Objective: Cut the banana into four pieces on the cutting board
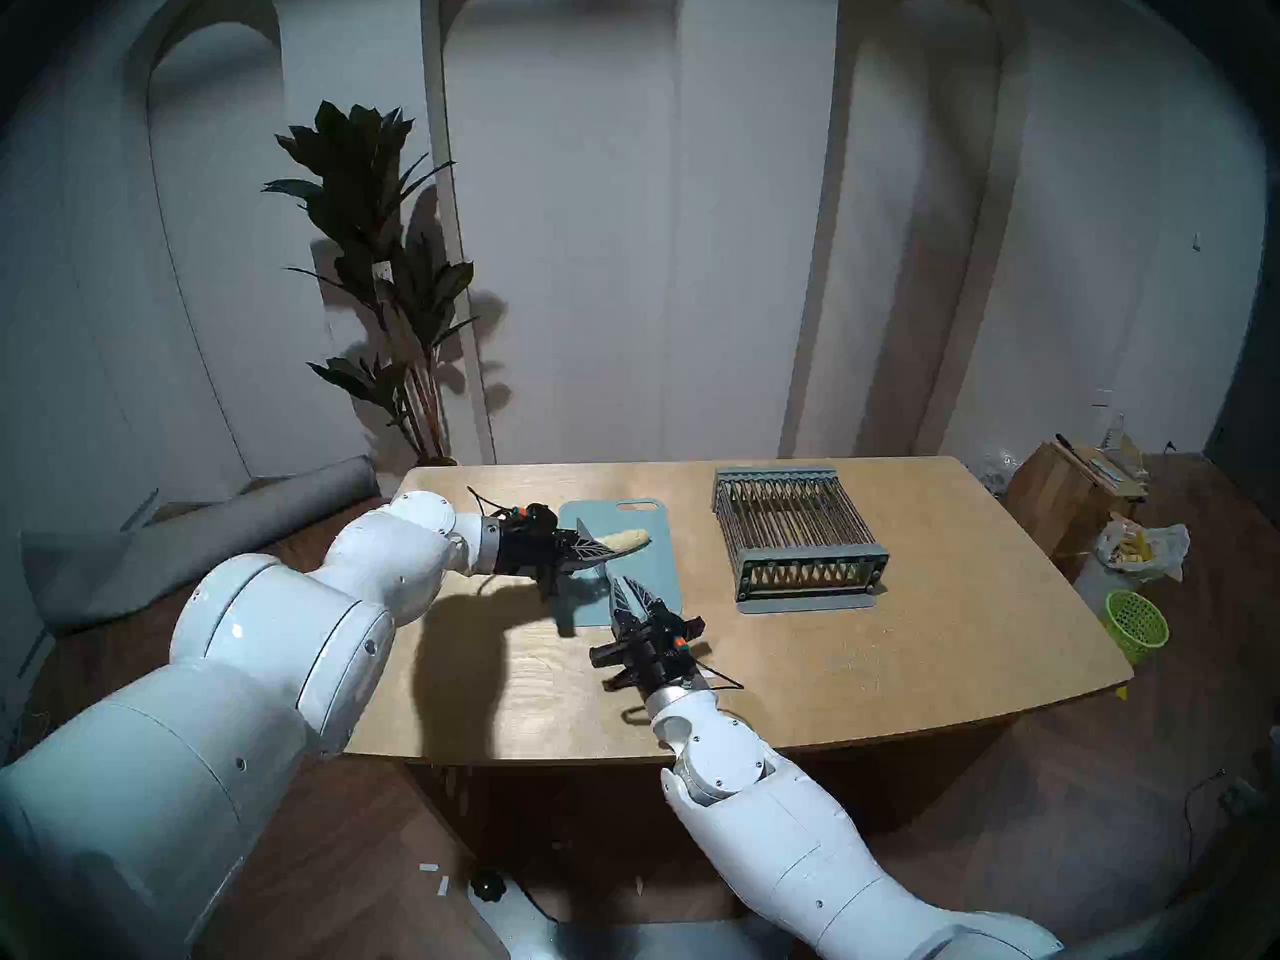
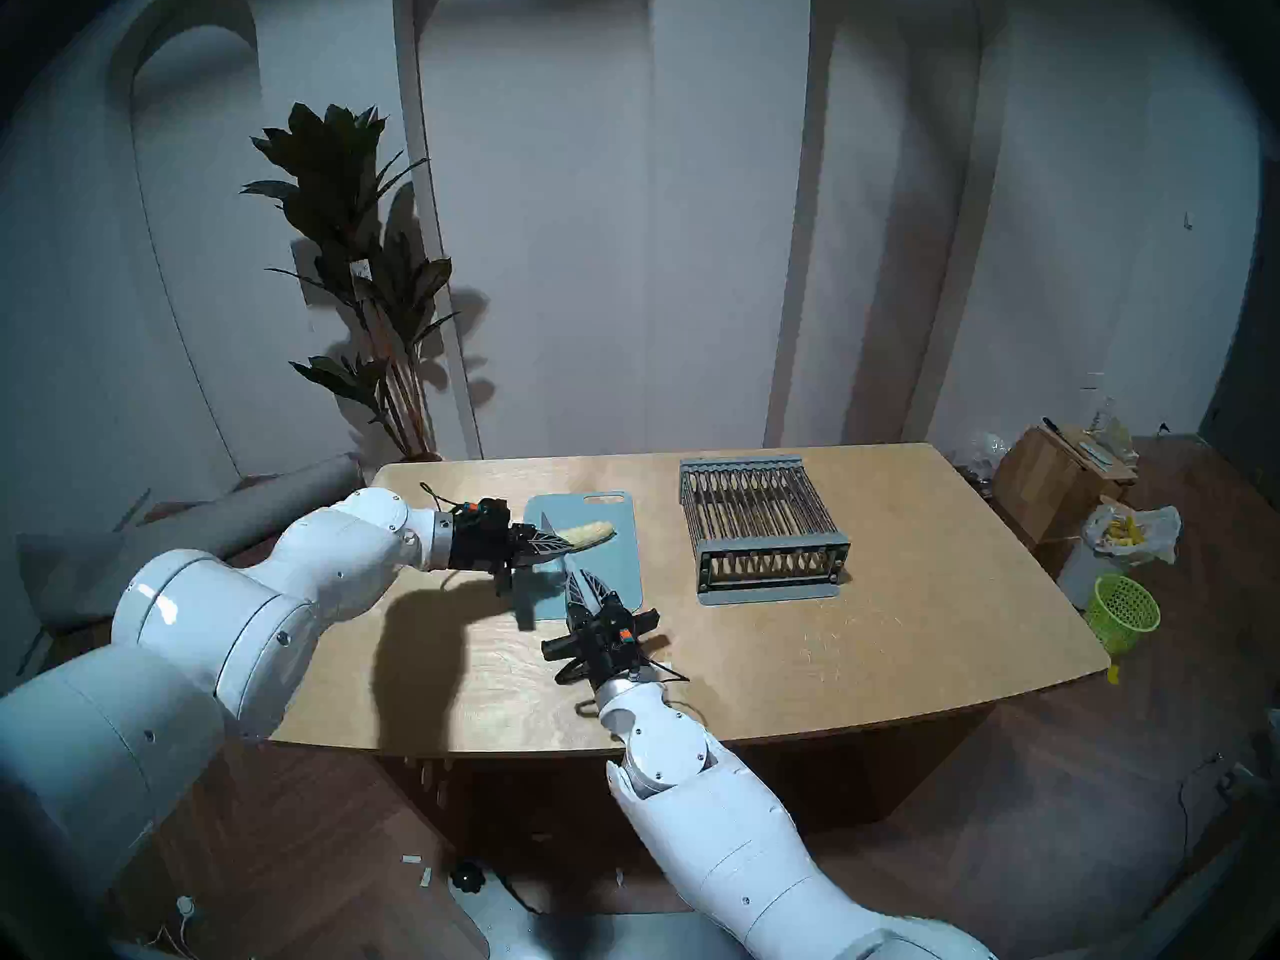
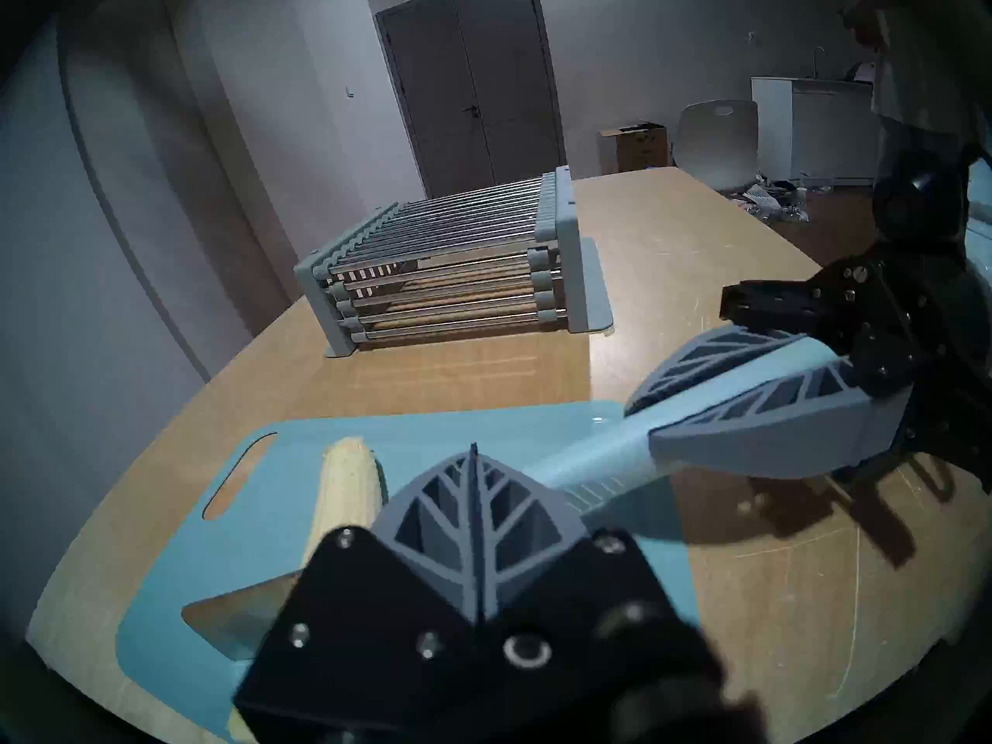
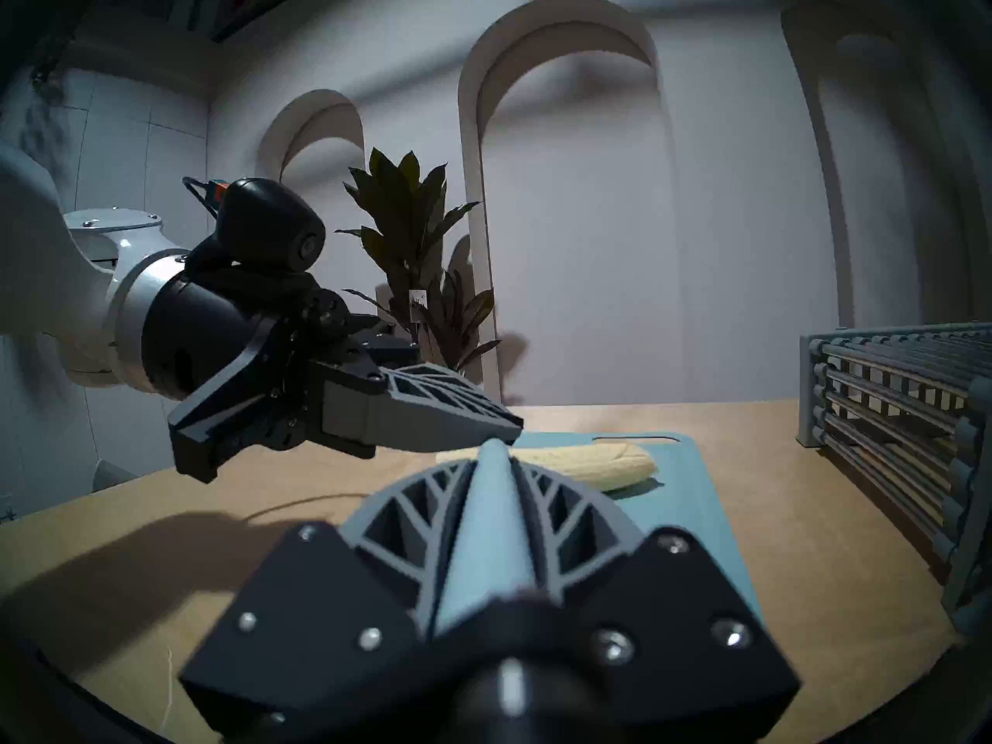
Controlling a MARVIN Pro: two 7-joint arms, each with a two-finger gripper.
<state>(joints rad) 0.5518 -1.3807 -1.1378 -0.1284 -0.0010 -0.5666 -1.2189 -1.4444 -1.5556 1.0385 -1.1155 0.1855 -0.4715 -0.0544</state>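
Nearest to me, my right tool (image 1: pixel 616 584) is clamped tight on the pale blue-grey handle of a knife (image 3: pixel 585 461), reaching over the near edge of the cutting board (image 1: pixel 651 577). The knife runs away from it toward the far left, and its blade passes under the left tool.

The board lies flat on the wooden table (image 1: pixel 900 647), with its handle slot at the far end. The banana (image 1: pixel 627 539) lies across the board's far half, peeled and pale, in one piece as far as it shows. Its left end is hidden beneath my left tool (image 1: pixel 599 546). That tool comes in from the left with its fingers pressed together and nothing between them. I cannot tell whether its tip rests on the banana or hangs just above it.

To the right of the board, apart from it, stands the grey slatted rack (image 1: pixel 796 529) with its metal bars.

On the floor beyond the table's right edge is a green mesh basket (image 1: pixel 1136 622); I cannot tell what it holds. Behind it a clear plastic bag (image 1: pixel 1136 546) holds yellow scraps, and farther back stands a brown box (image 1: pixel 1060 487).

By the far wall on the left a tall plant (image 1: pixel 388 280) carries a small white tag, its writing too small to read.
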